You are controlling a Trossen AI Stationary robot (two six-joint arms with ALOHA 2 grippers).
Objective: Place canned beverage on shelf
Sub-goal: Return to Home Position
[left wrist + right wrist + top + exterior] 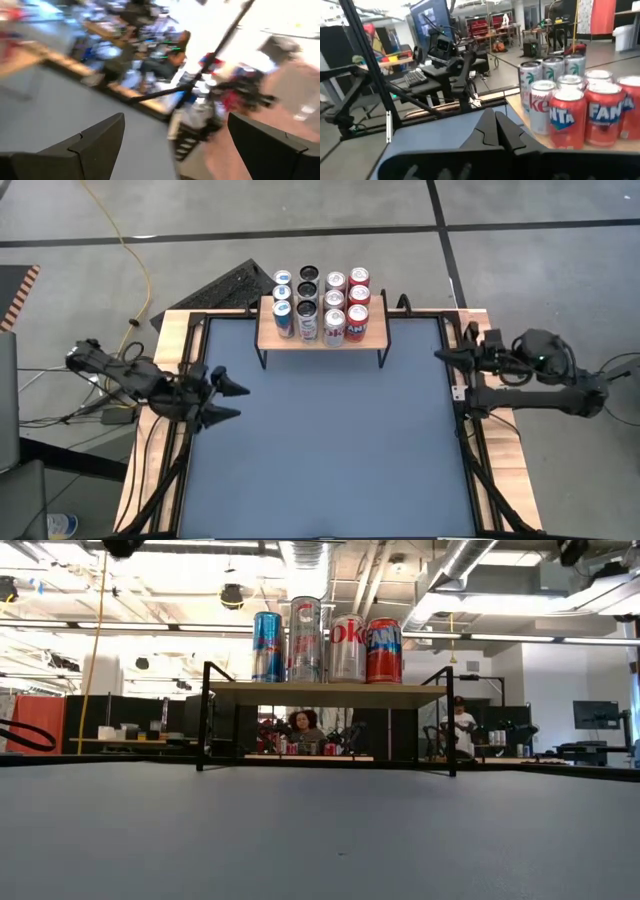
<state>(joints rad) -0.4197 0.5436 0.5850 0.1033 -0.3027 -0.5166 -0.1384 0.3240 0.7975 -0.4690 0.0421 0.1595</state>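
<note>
Canned beverages [307, 302]: twelve counted from above, all upright on the shelf [266, 332]; none lies on the bench [320, 450] and neither arm holds one

Location: the shelf stands at the middle of the bench's far edge, between the two arms and well apart from both

Arrangement: four columns of three, each column of one kind. Front rank, seen level, from the robot's left: blue can [267, 645], tall silver can [305, 640], silver cola can [347, 648], red-orange soda can [384, 650], side by side, touching or nearly so

Left arm [130, 375]: at the bench's left edge, left jaws spread wide and empty, pointing in over the bare surface

Right arm [540, 370]: at the bench's right edge near the far corner, right jaws pressed together and empty, aimed across toward the shelf's red-orange end

Progress (judged): stocking looks complete. Every column is full and sorted by kind, and no can is waiting to be picked up. What is left appears to be only parking the arms, and both are already drawn back to the sides. The left arm sits farther in over the bench than the right and may have a little more retreat to make
</note>
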